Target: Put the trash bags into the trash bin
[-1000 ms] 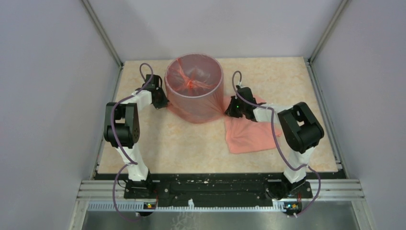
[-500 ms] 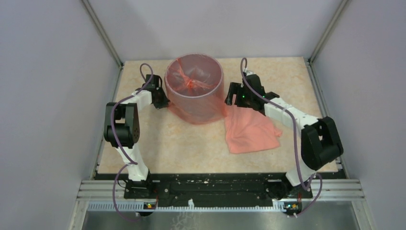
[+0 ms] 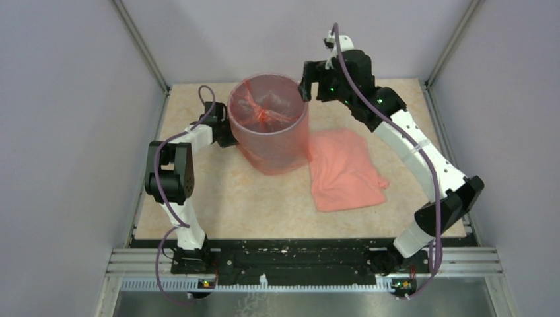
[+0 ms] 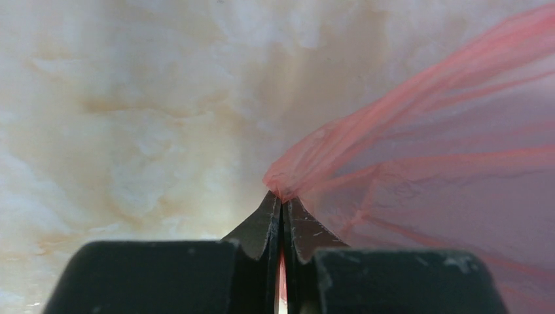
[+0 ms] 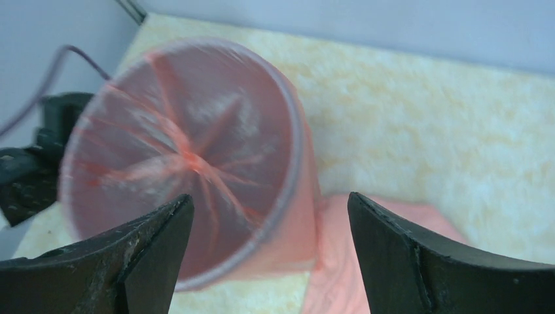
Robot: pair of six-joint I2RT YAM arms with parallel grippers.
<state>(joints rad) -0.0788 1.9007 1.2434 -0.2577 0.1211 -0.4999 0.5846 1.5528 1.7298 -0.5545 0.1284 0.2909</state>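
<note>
The trash bin (image 3: 305, 117) stands at the back middle of the table, lined with an orange-red trash bag (image 3: 264, 113) whose film is folded over the rim and down the wall. At the bin's left side my left gripper (image 3: 229, 133) is shut on a pinch of that film (image 4: 283, 191). A second trash bag (image 3: 347, 175) lies flat on the table right of the bin. My right gripper (image 3: 306, 84) hangs open above the bin's back right rim (image 5: 288, 176) with nothing between its fingers (image 5: 150, 242).
Metal frame posts (image 3: 142, 46) and grey walls close in the table on three sides. The left arm's purple cable (image 3: 206, 92) loops beside the bin. The flat bag (image 5: 366, 268) reaches up to the bin's base.
My right gripper let go of the film at the bin's right side, opened wide and rose up and back above the rim. The left gripper stayed pinched on the film.
</note>
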